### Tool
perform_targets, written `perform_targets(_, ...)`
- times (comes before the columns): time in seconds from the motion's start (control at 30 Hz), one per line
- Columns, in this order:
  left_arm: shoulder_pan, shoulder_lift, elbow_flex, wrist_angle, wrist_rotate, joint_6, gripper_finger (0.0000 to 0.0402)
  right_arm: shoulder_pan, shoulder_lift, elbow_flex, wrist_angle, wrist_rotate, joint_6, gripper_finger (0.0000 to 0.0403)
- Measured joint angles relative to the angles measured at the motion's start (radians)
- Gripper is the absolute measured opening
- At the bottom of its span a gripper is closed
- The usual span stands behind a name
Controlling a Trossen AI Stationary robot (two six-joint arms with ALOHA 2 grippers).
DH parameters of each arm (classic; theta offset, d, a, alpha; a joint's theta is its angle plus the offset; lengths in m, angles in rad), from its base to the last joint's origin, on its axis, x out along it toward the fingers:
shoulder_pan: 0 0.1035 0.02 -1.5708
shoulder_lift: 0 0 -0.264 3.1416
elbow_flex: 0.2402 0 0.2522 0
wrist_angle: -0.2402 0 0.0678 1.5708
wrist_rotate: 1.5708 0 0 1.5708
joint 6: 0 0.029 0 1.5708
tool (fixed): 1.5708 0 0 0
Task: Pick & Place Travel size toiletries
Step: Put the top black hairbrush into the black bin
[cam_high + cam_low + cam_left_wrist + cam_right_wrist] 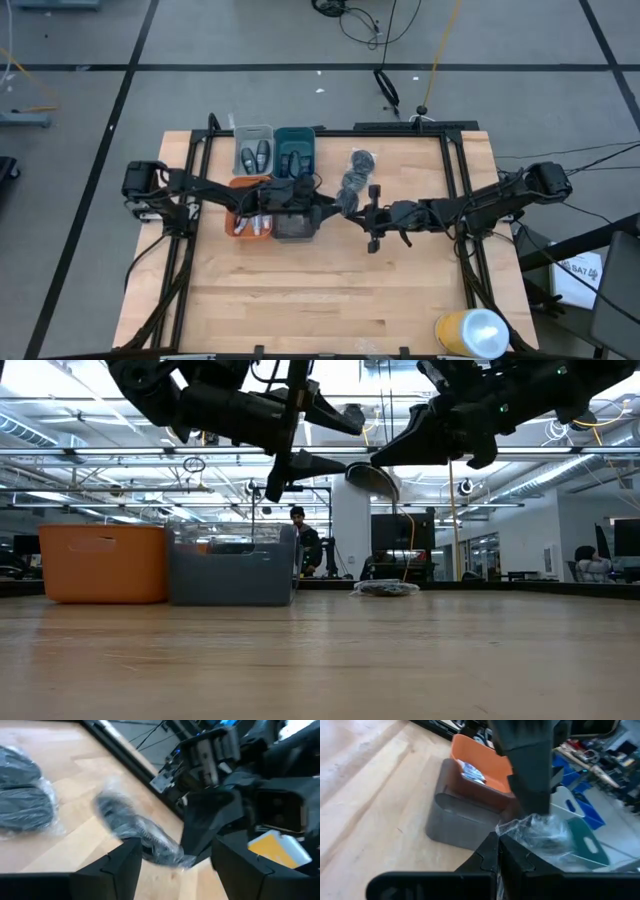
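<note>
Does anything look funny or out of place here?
Yes. A wrapped dark puff hangs in the air between the two arms, pinched by the right end effector, while the left end effector is open around it. Another puff lies loose on the table, outside the bins.

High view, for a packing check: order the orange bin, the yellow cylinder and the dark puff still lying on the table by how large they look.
1. Yellow cylinder, though it stands taller and nearer the camera.
2. Orange bin, partly hidden by the left arm, so this ranking is unsure.
3. Dark puff, clearly smallest.
</note>
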Motion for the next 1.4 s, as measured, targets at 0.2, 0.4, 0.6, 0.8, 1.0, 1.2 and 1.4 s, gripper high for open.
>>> perform_targets(0.2,0.011,0.0,0.002,-0.028,0.008,-0.012,0.0248,0.031,0.0,0.0,0.019,0.096,-0.042,0.0)
perform_targets(0.4,0.011,0.0,0.002,-0.044,0.007,-0.007,0.0248,0.042,0.0,0.0,0.027,0.111,-0.054,0.0)
perform_targets(0.6,0.014,0.0,0.002,-0.05,0.03,0.159,0.0248,0.042,-0.002,0.0,0.028,0.075,-0.02,0.0)
perform_targets(0.8,0.013,-0.001,0.002,-0.068,0.114,0.41,0.0248,0.042,-0.043,0.0,0.013,-0.051,0.061,0.0)
perform_targets(1.0,0.009,-0.002,0.002,-0.076,0.131,0.63,0.0248,0.045,-0.079,0.0,-0.014,-0.194,0.144,0.0)
perform_targets(1.2,0.008,-0.002,0.002,-0.108,0.13,0.829,0.0248,0.049,-0.1,0.001,-0.019,-0.278,0.199,0.0)
perform_targets(1.4,-0.01,-0.002,0.002,-0.11,0.129,0.947,0.0248,0.049,-0.101,0.001,-0.018,-0.323,0.214,0.0)
